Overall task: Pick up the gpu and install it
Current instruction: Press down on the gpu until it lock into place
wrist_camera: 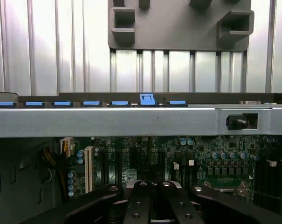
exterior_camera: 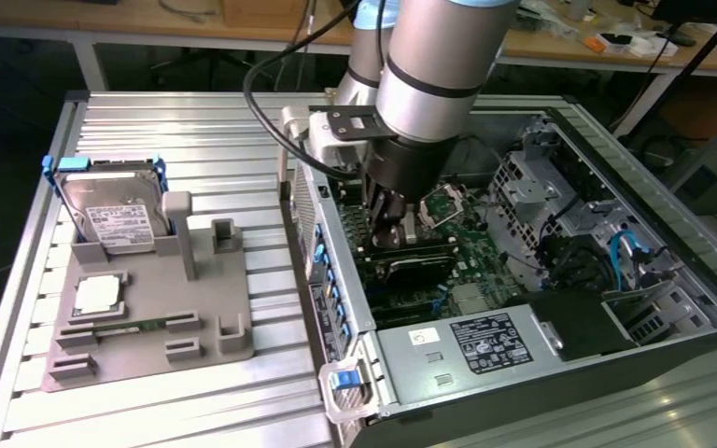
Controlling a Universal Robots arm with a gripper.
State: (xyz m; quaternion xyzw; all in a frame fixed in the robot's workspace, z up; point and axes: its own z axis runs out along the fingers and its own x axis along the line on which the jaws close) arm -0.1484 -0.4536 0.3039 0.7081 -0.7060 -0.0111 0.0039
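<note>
Bright overhead glare, shadowed interior

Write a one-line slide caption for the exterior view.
Robot arm's shut gripper lowered inside the open computer case, over the gpu on the motherboard.
</note>
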